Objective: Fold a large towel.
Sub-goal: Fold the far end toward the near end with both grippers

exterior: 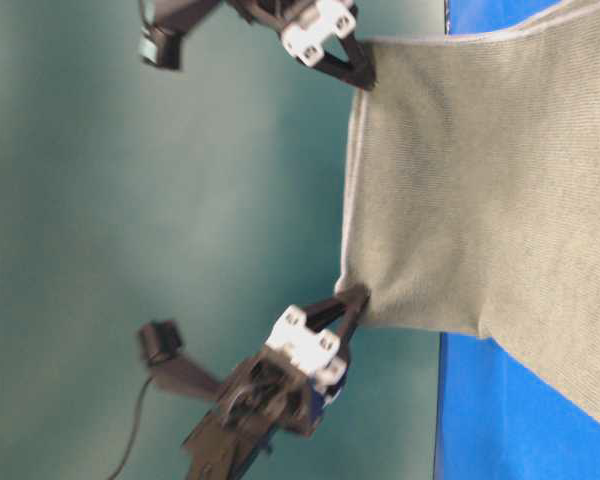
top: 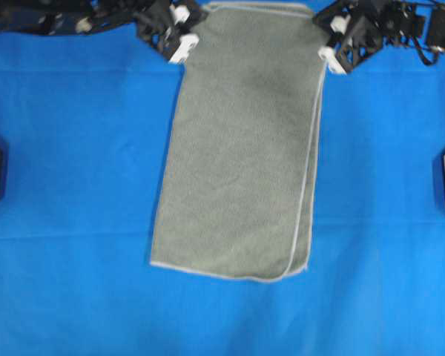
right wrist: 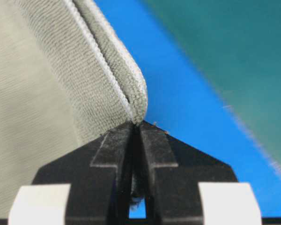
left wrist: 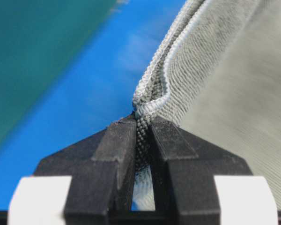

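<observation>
Pinching the towel (top: 241, 163) by its two far corners, left hand (top: 184, 46) and right hand (top: 331, 58) both clenched on hem, rest trailing toward the tabletop's near edge, I risk a corner slipping since each pinch is shallow.

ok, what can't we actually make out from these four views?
- Left gripper and right gripper, overhead: the arms behind them are cut off by the top edge.
- Towel, table-level: its far end runs off the right edge.
- Towel layer count at each pinch: wrist views show bunched hem only, fingers cover the rest.
- Towel underside: hidden in every view.
</observation>
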